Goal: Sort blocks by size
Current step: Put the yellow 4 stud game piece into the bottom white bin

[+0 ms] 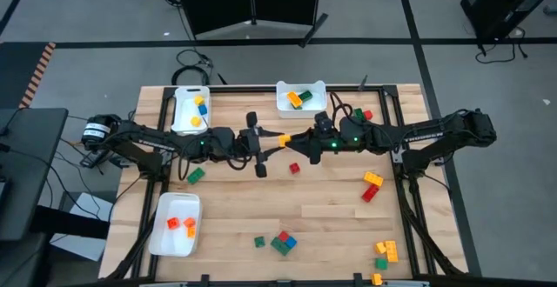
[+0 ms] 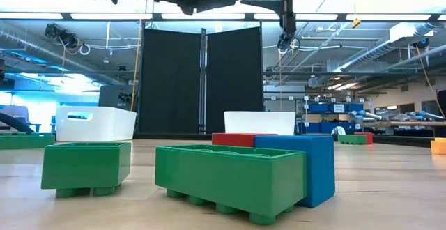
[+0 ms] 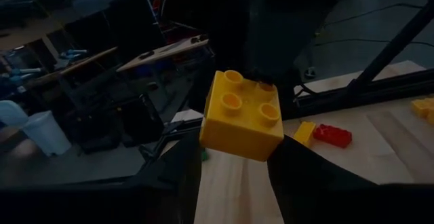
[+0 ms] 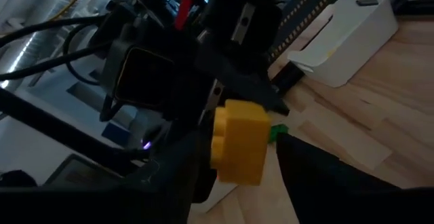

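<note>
A yellow four-stud block (image 1: 284,138) hangs in the air over the middle of the table, between my two grippers, which meet there end to end. My left gripper (image 1: 271,142) comes from the table's left and is shut on the block (image 3: 242,115). My right gripper (image 1: 298,141) comes from the right and is open. Its fingers (image 4: 190,170) stand on either side of the same block (image 4: 239,141), with a gap showing at one finger. Other blocks lie loose on the table: green (image 1: 195,175), red (image 1: 294,167), and a red, blue and green cluster (image 1: 281,242). My left gripper pinches the yellow block by two opposite side walls (image 3: 210,137) between its two fingers, level, from the table's left. The block's studded top (image 3: 244,98) faces up. The block is lifted clear of the table.
White trays stand at the far left (image 1: 178,113), far middle (image 1: 280,104) and near left (image 1: 161,235), each with a few blocks. A yellow and red pair (image 1: 372,185) and yellow and orange blocks (image 1: 385,252) lie at the right. Green and blue blocks (image 2: 230,178) fill the low view.
</note>
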`<state>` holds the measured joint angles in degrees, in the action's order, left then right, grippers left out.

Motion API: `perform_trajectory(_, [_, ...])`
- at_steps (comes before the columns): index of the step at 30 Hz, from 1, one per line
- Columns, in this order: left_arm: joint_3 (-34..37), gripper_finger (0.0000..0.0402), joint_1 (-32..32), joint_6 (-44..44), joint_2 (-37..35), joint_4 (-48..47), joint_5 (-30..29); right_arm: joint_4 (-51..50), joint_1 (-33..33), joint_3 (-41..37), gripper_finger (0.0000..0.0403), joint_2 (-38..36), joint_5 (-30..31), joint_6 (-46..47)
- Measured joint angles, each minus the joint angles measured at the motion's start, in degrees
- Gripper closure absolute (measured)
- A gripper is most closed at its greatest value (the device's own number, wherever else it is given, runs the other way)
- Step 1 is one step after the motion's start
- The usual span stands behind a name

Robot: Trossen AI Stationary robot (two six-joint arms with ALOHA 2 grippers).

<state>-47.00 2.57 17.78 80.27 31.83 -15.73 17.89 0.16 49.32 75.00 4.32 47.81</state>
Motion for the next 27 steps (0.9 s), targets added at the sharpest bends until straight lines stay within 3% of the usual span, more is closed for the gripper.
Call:
perform_trajectory(10, [0.0, 0.0243, 0.0, -0.02, -0.12, -1.72, -1.06, -4.35, -1.93, -0.03, 0.0181, -2.18, -2.79, -2.9])
perform_trajectory(18, [0.37, 0.0243, 0.0, -4.3, -4.5, -9.91, -2.44, -18.89, -2.03, -0.03, 0.0183, -9.35, 3.01, -3.98])
perform_trajectory(27, [0.4, 0.0243, 0.89, -13.65, -16.01, -37.7, -2.4, -29.93, -0.08, -0.04, 0.0181, -12.64, 8.88, -2.4])
